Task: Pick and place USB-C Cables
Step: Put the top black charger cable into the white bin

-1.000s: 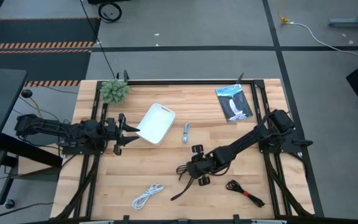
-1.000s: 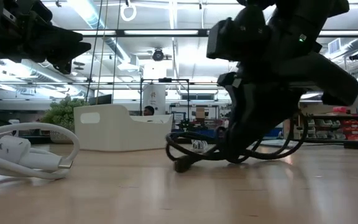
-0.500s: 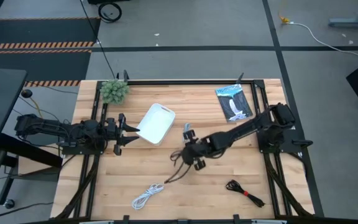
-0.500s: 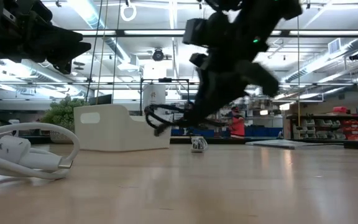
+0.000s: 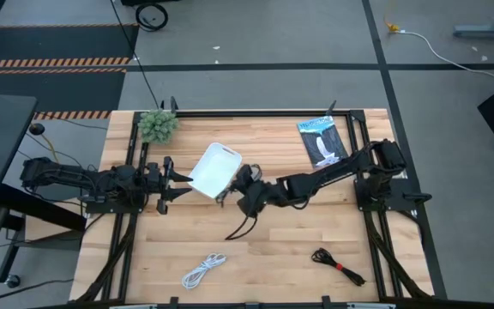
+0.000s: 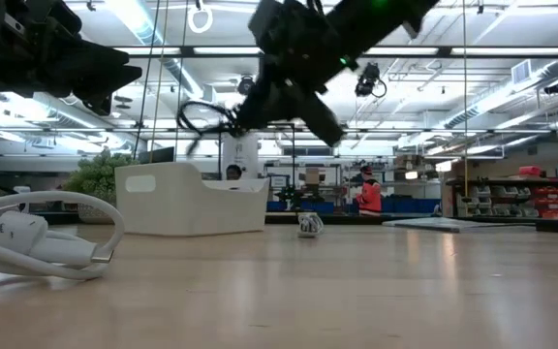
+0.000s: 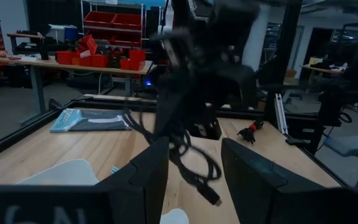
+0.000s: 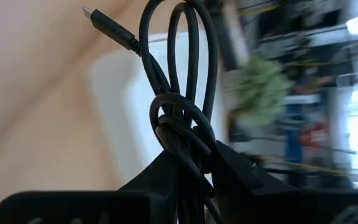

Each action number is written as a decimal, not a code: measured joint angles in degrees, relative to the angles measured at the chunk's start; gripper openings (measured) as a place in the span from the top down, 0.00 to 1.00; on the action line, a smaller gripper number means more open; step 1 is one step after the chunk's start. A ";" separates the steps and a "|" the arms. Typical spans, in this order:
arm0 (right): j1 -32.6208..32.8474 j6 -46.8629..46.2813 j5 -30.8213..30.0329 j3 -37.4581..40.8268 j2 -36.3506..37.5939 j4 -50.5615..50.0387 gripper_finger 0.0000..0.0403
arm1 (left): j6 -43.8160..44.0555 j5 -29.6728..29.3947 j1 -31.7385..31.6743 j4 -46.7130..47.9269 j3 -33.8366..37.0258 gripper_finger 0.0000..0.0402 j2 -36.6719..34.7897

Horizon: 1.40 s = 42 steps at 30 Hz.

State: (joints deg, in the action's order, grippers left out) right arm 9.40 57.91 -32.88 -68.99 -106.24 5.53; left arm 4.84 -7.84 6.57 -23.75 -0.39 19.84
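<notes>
My right gripper (image 5: 241, 185) (image 8: 190, 167) is shut on the loose black cable (image 8: 180, 93) (image 6: 206, 120) and carries it in the air just right of the white tray (image 5: 215, 170) (image 6: 187, 199). The left gripper (image 5: 175, 184) (image 7: 193, 180) waits open at the tray's left side. A white coiled cable (image 5: 204, 270) (image 6: 37, 237) lies near the table's near edge. Toward the near right corner lies the black bundle with a red band (image 5: 338, 265) (image 7: 248, 132). My right gripper pinches the black cable between its two fingers, on several strands bunched together in the coil (image 8: 185, 152). Loops (image 8: 188, 56) and one plug end (image 8: 107, 28) stick out past the fingertips. The cable is lifted clear of the table, and a loose tail (image 5: 237, 227) (image 7: 197, 177) hangs below.
A blue-and-white flat packet (image 5: 322, 142) lies at the far right. A small green plant (image 5: 157, 125) stands at the far left corner. A small pale object (image 6: 308, 225) sits mid-table behind the arm. Bare wood stretches across the table's near half.
The right gripper rose from the near middle of the table and swung toward the far left, up to the white tray, staying shut. The black cable went from trailing on the wood to hanging clear in the air.
</notes>
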 joint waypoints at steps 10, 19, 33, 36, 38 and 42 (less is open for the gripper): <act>-10.23 0.33 27.29 -0.04 0.07 11.21 0.80 | -0.02 -0.02 0.00 0.00 0.01 0.61 0.01; -19.45 -20.18 48.71 -0.02 -0.86 17.44 0.80 | 0.00 -0.02 0.00 0.03 -0.01 0.61 0.02; -16.41 -33.70 49.59 -6.74 -12.81 24.80 0.80 | 0.00 -0.02 0.00 0.01 0.01 0.61 0.00; -16.41 -32.03 48.00 -9.80 -12.79 17.51 0.80 | 0.00 -0.02 0.00 0.06 0.00 0.61 0.02; -16.99 -32.49 48.10 -10.67 -12.79 15.21 0.80 | 0.02 -0.10 -0.02 0.17 0.00 0.61 0.02; -18.24 -34.12 48.74 -10.81 -12.75 13.53 0.80 | 0.04 -0.32 -0.02 0.23 0.01 0.61 0.04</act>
State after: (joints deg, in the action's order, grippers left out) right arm -8.84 23.79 15.86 -79.80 -118.99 19.06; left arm 4.89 -8.15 6.55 -23.51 -0.39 19.88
